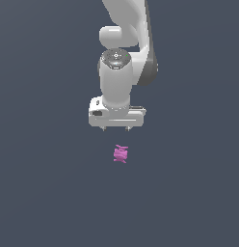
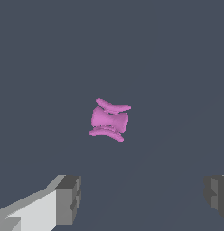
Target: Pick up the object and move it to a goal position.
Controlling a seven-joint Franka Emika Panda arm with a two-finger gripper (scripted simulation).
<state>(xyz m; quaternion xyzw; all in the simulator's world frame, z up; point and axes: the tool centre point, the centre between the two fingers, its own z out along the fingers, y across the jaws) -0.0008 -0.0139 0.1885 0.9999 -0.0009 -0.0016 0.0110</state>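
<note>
The smooth white gripper [image 1: 115, 129] hung at the frame's centre in the exterior view, its grey-padded fingers [image 2: 68, 198] spread wide and empty. Just below it lay the object [image 1: 120, 154], a small, glossy magenta lump with curved, jagged flanges, on matte slate ground.

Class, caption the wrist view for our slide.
Open claw poised apart from a small spiky magenta-pink lump.

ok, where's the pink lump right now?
The pink lump lies alone on the grey floor near the exterior view's centre, just below the open gripper, untouched.
</note>
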